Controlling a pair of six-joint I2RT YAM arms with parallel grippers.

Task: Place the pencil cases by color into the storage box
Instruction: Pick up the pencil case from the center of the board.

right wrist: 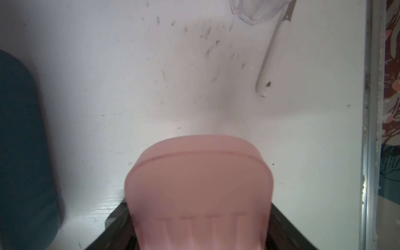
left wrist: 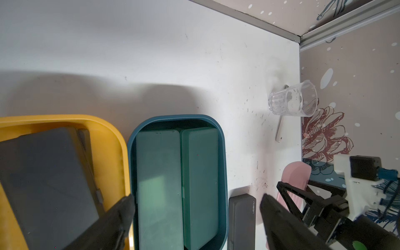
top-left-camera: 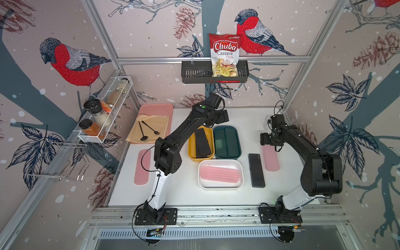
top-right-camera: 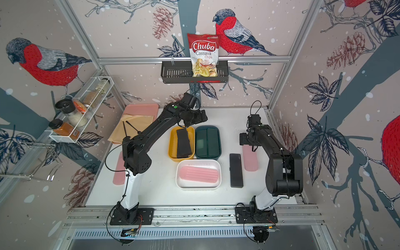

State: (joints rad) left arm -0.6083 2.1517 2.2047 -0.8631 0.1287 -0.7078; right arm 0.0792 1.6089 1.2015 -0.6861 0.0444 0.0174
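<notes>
Pink fills the foreground of the right wrist view: the rounded end of a pink pencil case [right wrist: 199, 184] sits between the dark fingers [right wrist: 116, 229] of the right hand [right wrist: 199, 218], one at each long edge. They look close against it, but whether they truly pinch it I cannot tell. Beyond lie the scuffed white table [right wrist: 129, 75], a white handle [right wrist: 267, 62] and the edge of a clear glass [right wrist: 255, 8].

Left wrist view: the left hand [left wrist: 195, 200] gapes wide and carries nothing, hovering over the teal tub [left wrist: 223, 162], where two green pencil cases [left wrist: 160, 184] lie side by side. The yellow tub [left wrist: 112, 138] beside it holds a black pencil case [left wrist: 47, 177]. A loose black case [left wrist: 242, 216] on the table bears small pale lettering, possibly "nusign", too fine to be sure.

In both top views a white tub [top-left-camera: 220, 186] holds a ribbed pink case [top-left-camera: 219, 174] lying slantwise, and a third pink case [top-left-camera: 139, 175] lies on the table beyond the left arm. The bag [top-left-camera: 225, 54] on the wall shelf reads "Chuba Cassava Chips".

Risks, as I judge them: taken by one end only, the pink pencil case could droop or slip on the lift; the slanted case in the white tub may leave a newcomer riding on the rim — and the glass is near enough to be knocked.
</notes>
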